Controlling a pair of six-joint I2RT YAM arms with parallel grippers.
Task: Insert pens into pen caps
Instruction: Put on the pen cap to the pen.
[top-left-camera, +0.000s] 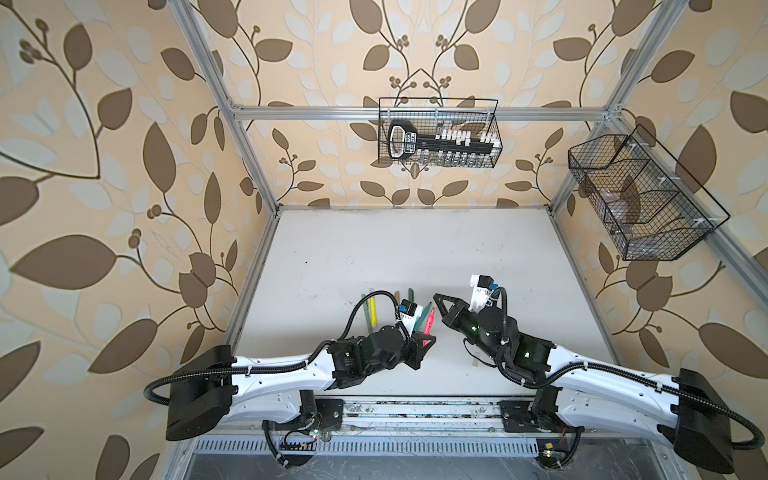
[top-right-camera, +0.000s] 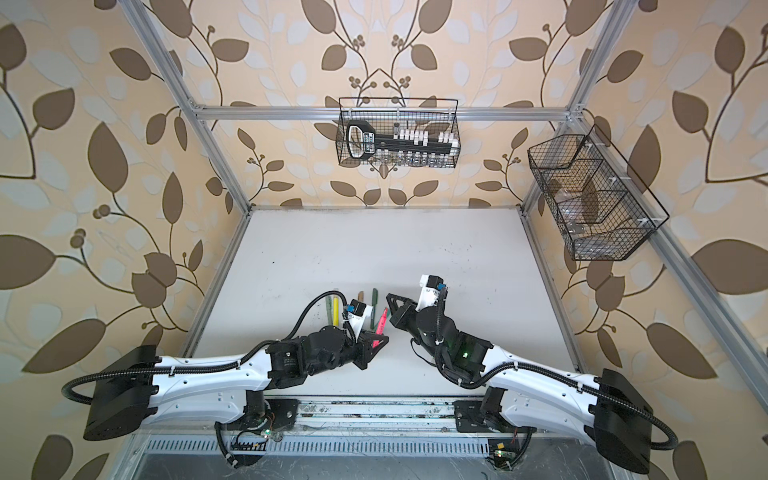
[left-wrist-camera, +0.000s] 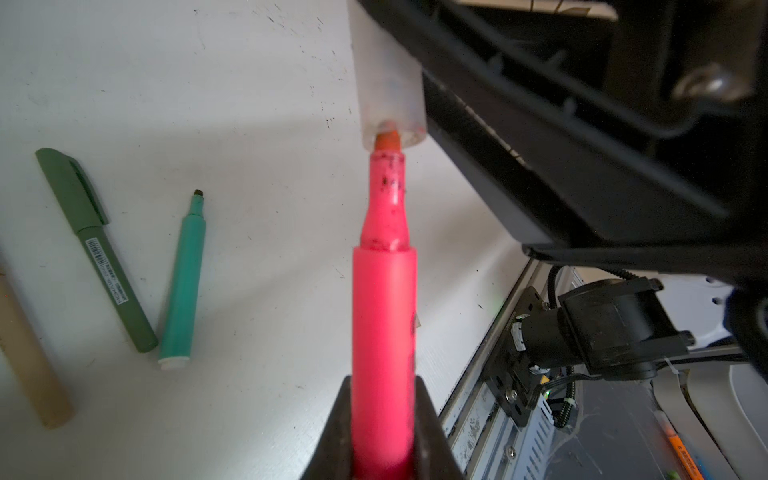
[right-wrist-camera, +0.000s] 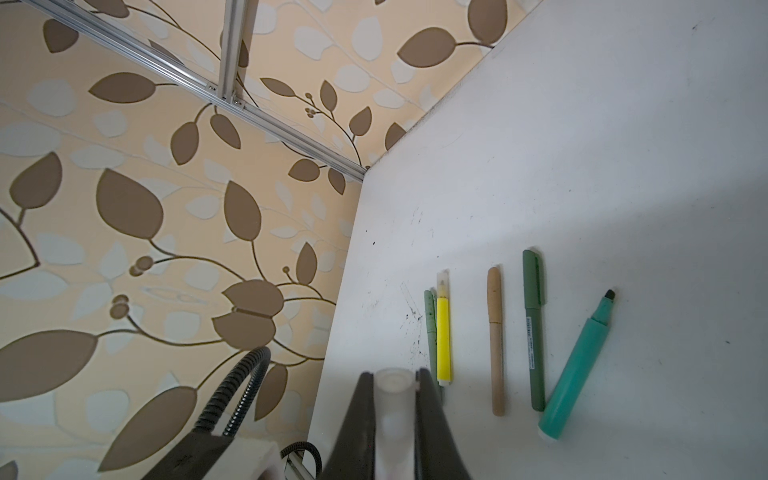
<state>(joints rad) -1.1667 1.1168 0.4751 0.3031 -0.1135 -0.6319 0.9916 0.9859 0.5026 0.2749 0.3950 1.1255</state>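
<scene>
My left gripper (left-wrist-camera: 383, 388) is shut on a pink-red marker (left-wrist-camera: 384, 307), which points away from the wrist. Its orange nib sits just in the mouth of a clear pen cap (left-wrist-camera: 386, 83). My right gripper (right-wrist-camera: 395, 380) is shut on that cap (right-wrist-camera: 394, 399). In both top views the two grippers (top-left-camera: 428, 341) (top-left-camera: 435, 296) meet near the table's front middle. On the table lie a capped yellow marker (right-wrist-camera: 444, 332), a grey-green pen (right-wrist-camera: 429, 328), a tan pen (right-wrist-camera: 496, 340), a dark green pen (right-wrist-camera: 534, 328) and an uncapped green marker (right-wrist-camera: 579, 365).
A wire basket (top-left-camera: 438, 133) with a black tool hangs on the back rail. A second wire basket (top-left-camera: 640, 199) hangs on the right frame. A small pale piece (top-left-camera: 475, 359) lies by the right arm. The metal front rail (top-left-camera: 415, 409) runs between the arm bases.
</scene>
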